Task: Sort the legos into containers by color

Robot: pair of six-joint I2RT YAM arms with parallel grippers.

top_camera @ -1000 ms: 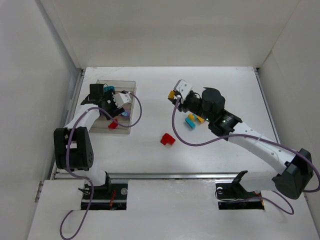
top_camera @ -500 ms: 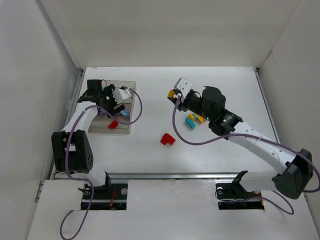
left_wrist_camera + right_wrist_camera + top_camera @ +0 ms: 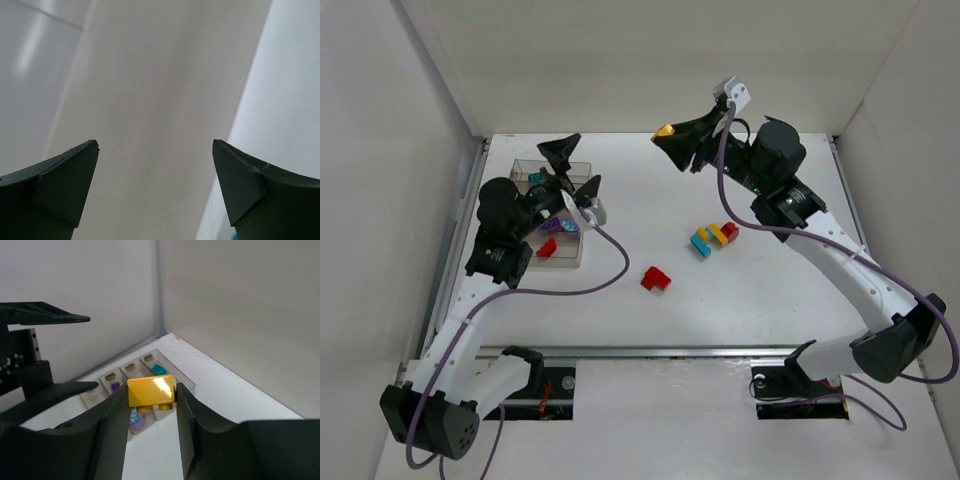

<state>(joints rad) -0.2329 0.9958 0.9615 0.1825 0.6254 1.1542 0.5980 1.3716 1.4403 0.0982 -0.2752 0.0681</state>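
both arms are lifting higher than a second ago: right gripper (image 3: 672,137) is clamping a yellow lego (image 3: 151,390) aloft, left gripper (image 3: 575,170) is gaping over the containers (image 3: 520,166), which are holding teal and purple; red lego (image 3: 655,278) and mixed cluster (image 3: 713,238) are waiting outside.

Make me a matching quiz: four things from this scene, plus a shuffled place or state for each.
1. small yellow plastic brick
2. lone red plastic brick
3. left fingers
4. clear smoky plastic organizer box

A. spread apart, nothing between
B. on the table's left side
C. clamped between the right fingers
D. loose, mid-table

Pairs: 1-C, 2-D, 3-A, 4-B
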